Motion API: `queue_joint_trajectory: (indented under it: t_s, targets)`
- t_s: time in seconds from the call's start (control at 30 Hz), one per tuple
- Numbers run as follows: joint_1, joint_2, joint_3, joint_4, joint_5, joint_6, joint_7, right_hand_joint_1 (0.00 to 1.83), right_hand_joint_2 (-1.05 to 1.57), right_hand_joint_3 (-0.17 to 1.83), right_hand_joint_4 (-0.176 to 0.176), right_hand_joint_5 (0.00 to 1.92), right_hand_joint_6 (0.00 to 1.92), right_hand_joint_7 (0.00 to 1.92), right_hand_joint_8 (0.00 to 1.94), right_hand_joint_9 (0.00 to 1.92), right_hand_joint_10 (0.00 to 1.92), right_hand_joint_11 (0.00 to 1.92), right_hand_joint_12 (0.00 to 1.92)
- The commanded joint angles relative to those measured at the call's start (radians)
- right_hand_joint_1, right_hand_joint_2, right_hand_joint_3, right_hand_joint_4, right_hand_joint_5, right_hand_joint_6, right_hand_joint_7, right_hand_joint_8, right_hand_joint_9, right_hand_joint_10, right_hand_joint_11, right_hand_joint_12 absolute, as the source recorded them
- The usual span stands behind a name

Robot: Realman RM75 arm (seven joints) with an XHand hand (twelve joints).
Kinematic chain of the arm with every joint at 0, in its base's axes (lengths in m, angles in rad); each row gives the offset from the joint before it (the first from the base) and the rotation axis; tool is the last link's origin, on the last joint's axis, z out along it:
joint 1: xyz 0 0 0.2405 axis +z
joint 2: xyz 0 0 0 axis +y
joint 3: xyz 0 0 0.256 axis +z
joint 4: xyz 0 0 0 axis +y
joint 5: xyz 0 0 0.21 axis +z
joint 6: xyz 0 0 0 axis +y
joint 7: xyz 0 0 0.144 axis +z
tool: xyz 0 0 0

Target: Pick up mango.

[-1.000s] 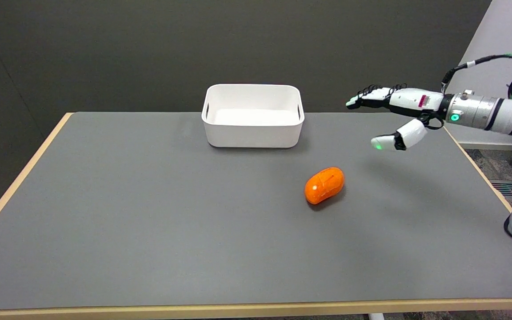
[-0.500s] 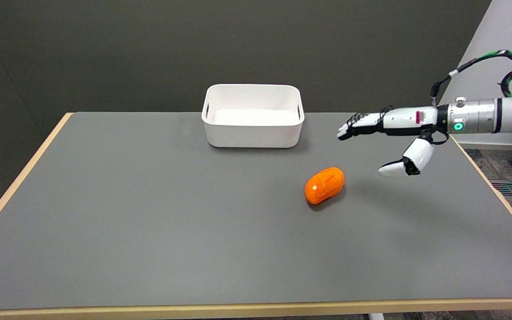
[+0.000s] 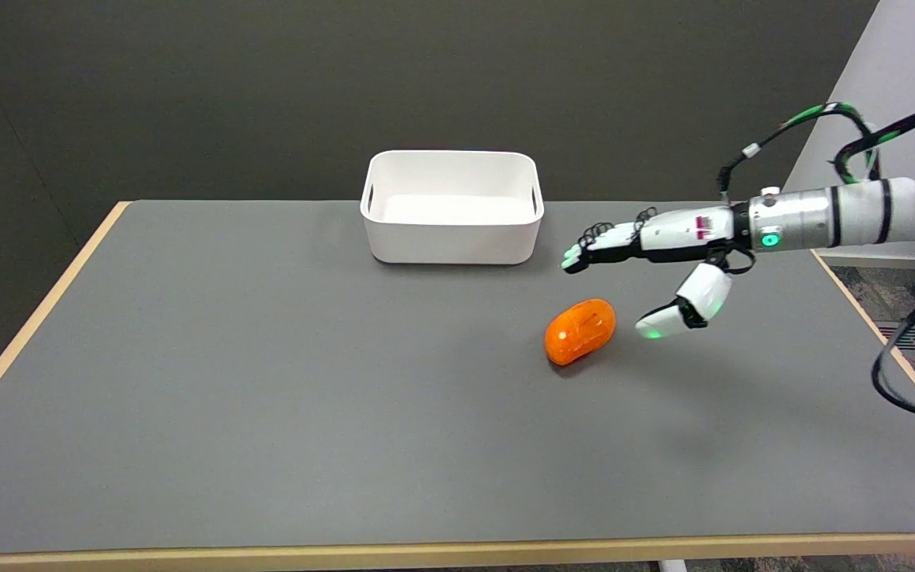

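The mango is a glossy orange oval lying on the grey table, right of centre. My right hand reaches in from the right, just beyond and to the right of the mango. Its fingers stretch out leftward above the fruit's far side, and the thumb hangs down close to the mango's right end. The hand is open and holds nothing. A small gap shows between the thumb tip and the mango.
A white rectangular bin stands at the back of the table, behind and left of the mango. Black cables loop off the arm at the right. The table's right edge runs under the arm.
My right hand has moved left and down toward the mango, from above the table's right side to just beside the fruit. The mango and bin have not moved.
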Motion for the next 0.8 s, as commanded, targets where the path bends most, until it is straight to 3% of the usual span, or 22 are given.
queue_joint_trajectory:
  t_s: [0.03, 0.17, 0.2, 0.3, 0.37, 0.43, 0.57, 0.8]
  targets:
    - [0.103, -0.14, -0.109, -0.043, -0.129, 0.08, 0.03, 0.49, 0.56, 0.93, -0.06, 0.03, 0.33, 0.04, 0.16, 0.0, 0.17, 0.0, 0.65]
    - [0.092, -0.162, -0.11, -0.033, -0.13, 0.105, 0.029, 0.5, 0.62, 0.82, -0.06, 0.04, 0.32, 0.0, 0.25, 0.0, 0.17, 0.0, 0.64]
    - [0.089, -0.167, -0.11, -0.033, -0.132, 0.112, 0.028, 0.5, 0.59, 0.87, -0.062, 0.04, 0.33, 0.02, 0.22, 0.0, 0.2, 0.0, 0.66]
    - [0.065, -0.183, -0.102, -0.033, -0.132, 0.141, -0.021, 0.7, 0.54, 0.96, -0.071, 0.04, 0.31, 0.06, 0.22, 0.02, 0.2, 0.01, 0.68]
    - [0.038, -0.194, -0.083, -0.033, -0.132, 0.174, -0.053, 0.68, 0.56, 0.97, -0.074, 0.04, 0.31, 0.05, 0.28, 0.02, 0.27, 0.01, 0.72]
    - [0.021, -0.206, -0.077, -0.034, -0.131, 0.198, -0.07, 0.53, 0.6, 0.91, -0.071, 0.04, 0.31, 0.07, 0.31, 0.0, 0.43, 0.0, 0.8]
    - [0.009, -0.226, -0.038, -0.011, -0.146, 0.2, -0.111, 0.54, 0.62, 0.86, -0.059, 0.06, 0.32, 0.13, 0.28, 0.03, 0.55, 0.0, 0.85]
    - [0.011, -0.228, -0.045, 0.028, -0.145, 0.2, -0.111, 0.54, 0.62, 0.87, -0.05, 0.07, 0.32, 0.15, 0.29, 0.06, 0.59, 0.0, 0.9]
